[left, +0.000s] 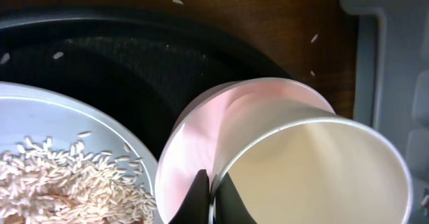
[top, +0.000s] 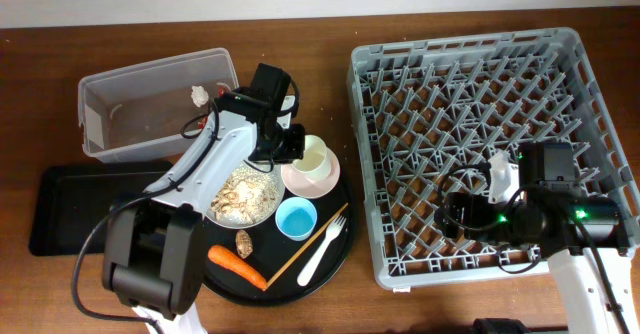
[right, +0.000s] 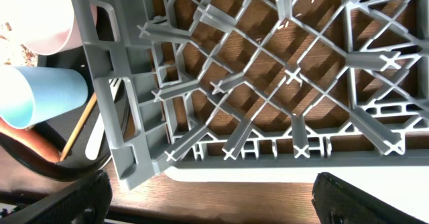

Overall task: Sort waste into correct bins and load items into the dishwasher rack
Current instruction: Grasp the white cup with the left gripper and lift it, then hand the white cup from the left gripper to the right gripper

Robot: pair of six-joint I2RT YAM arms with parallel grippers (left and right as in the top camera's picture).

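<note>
Dark brown wooden table (top: pixel 330 14), a strip of pale wall behind it. By my reading we are early in the job. The only waste I can count as sorted is the white paper wad (top: pixel 198 96) and the red wrapper, lying in the clear tub (top: pixel 110 124) at the back left. The shallow black tray (top: pixel 60 209) beside it shows nothing inside. The rack (top: pixel 470 94) on the right holds no dishes at all.

Everything else sits on the round black tray (top: pixel 335 244):
- the plate (top: pixel 262 214), with beige crumbs (top: pixel 240 194) heaped on it
- the carrot (top: pixel 237 263) and the brown lump (top: pixel 244 241) at its near edge
- the blue cup (top: pixel 296 218)
- the chopstick (top: pixel 308 246) and the fork (top: pixel 322 254), lying side by side

I can place the red wrapper in the clear tub, partly hidden behind my left arm.

The white cup (left: pixel 315 177) rests tilted inside the pink bowl (left: pixel 201 130), just right of the plate. My left gripper (left: pixel 213 194) looks pinched on the cup's thin wall, one finger inside the rim and one outside. The right gripper (right: pixel 208 204) hangs over the rack's near-left corner with its fingers spread wide, holding nothing.

The rack is stiff moulded grey plastic, an open lattice with cross-shaped pegs. Bowl and cup are smooth and round, the cup lightly glossy inside. The crumbs are loose, grain-like bits that I expect would scatter if the plate were tipped carelessly. The tub is cloudy, translucent plastic
</note>
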